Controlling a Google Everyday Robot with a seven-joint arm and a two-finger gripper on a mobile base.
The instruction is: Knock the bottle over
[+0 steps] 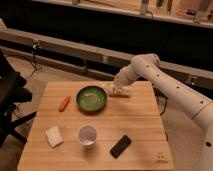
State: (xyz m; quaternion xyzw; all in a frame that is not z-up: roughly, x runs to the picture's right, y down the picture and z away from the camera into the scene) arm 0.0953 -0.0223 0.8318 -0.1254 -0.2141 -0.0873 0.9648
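My hand (118, 83) sits at the far edge of the bench (100, 150), well above the bottle (118, 90). Whether it is spread or closed, I cannot tell. The bottle lies on its side well below the hand, not touching it, with its long axis running left to right along the far edge. Its left end rests just beside the green bowl (91, 98). I judge the knock complete; the next move is likely a withdrawal upward.
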